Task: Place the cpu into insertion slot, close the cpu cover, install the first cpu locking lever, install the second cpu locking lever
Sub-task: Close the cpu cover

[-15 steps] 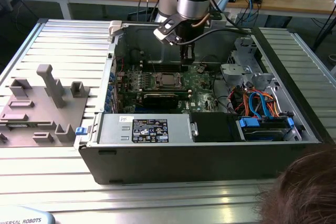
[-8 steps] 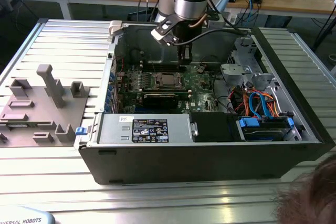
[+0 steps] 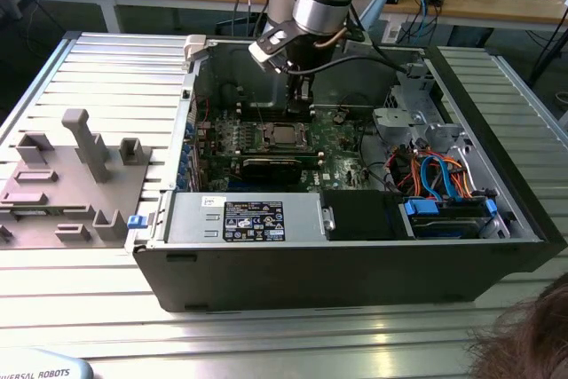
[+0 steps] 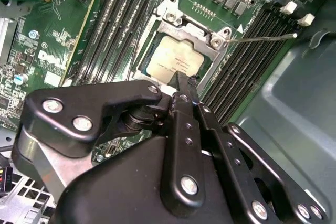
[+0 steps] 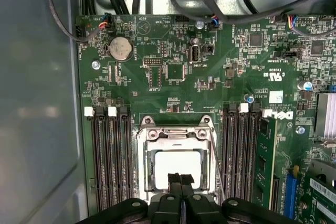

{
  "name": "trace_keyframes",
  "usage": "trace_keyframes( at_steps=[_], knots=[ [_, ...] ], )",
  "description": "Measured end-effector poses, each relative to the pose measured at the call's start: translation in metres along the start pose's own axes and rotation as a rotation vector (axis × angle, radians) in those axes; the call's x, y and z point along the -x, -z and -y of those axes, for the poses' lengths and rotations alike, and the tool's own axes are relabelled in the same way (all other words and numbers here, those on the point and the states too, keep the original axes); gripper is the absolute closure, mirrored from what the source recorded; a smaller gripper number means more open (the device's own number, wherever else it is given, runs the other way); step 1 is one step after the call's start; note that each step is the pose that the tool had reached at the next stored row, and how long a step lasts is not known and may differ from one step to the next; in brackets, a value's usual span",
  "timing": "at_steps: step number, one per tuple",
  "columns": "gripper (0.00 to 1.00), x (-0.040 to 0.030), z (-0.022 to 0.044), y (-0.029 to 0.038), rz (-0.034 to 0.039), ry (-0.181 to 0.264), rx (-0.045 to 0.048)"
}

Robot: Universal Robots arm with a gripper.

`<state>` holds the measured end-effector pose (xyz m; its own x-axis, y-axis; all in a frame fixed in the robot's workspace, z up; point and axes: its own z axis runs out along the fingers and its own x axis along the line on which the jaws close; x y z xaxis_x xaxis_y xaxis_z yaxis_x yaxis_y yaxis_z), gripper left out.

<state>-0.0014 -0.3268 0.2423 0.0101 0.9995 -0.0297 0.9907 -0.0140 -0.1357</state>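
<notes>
Over the flat silver-grey cpu [image 5: 177, 162], the black metal end effector [image 5: 181, 178] sits closed.

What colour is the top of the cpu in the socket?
Silver-grey metal; the cpu shows best in the second wrist view.

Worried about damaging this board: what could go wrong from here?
The shut gripper hangs close over the cpu; pushing down could scratch or shift it. A thin locking lever sticks out loose across the memory slots, so the cpu cover may not be clamped, and a sideways move could snag it.
</notes>
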Motion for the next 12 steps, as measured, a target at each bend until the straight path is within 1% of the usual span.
trace_keyframes(
  at_steps=[12],
  knots=[
    [0.89,0.0000,0.0044,-0.0031,0.0001,0.000,0.0000]
  ],
)
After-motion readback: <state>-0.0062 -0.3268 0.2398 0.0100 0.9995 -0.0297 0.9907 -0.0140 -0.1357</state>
